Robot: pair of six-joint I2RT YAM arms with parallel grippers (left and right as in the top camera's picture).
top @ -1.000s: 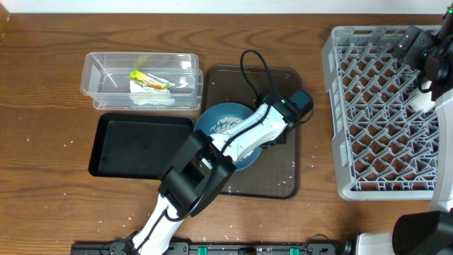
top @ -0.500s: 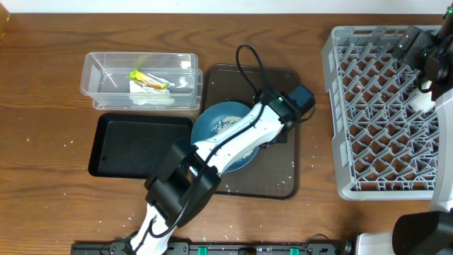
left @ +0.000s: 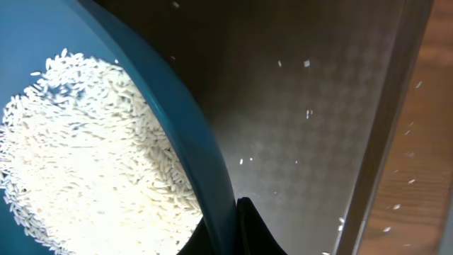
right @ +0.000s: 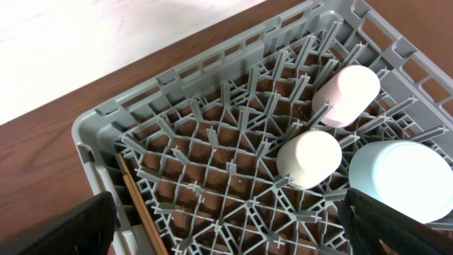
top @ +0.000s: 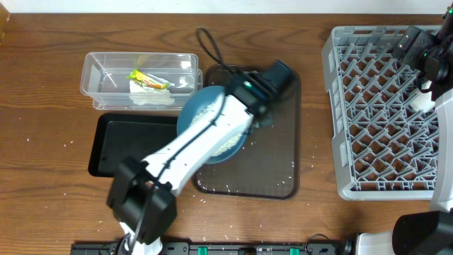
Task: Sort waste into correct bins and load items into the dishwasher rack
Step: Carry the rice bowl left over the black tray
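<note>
A dark-blue dish [top: 200, 113] holding a heap of white rice [left: 92, 156] hangs tilted over the upper-left part of the brown tray. My left gripper [left: 226, 221] is shut on its rim [left: 205, 170], seen from overhead at the dish's right edge [top: 256, 113]. The clear tub [top: 99, 78] contains the yellow-green wrapper [top: 148, 79] and white paper [top: 152, 98]. The black tray [top: 134, 145] lies below it. My right gripper [right: 233, 237] stands open over the grey rack [right: 212, 152], which holds a pink cup [right: 347, 95], a white cup [right: 309, 159], a light-blue bowl [right: 400, 180] and a chopstick [right: 141, 205].
The brown serving tray [top: 272, 166] lies in the middle with loose rice grains [top: 287, 183] on it. More grains dot the wood left of the black tray [top: 67, 145]. The rack [top: 375, 113] fills the right side, with my right arm [top: 425, 60] over its far corner.
My left arm has swung the dish of rice up and to the left, from the brown tray's middle towards the clear tub. The right arm has not moved.
</note>
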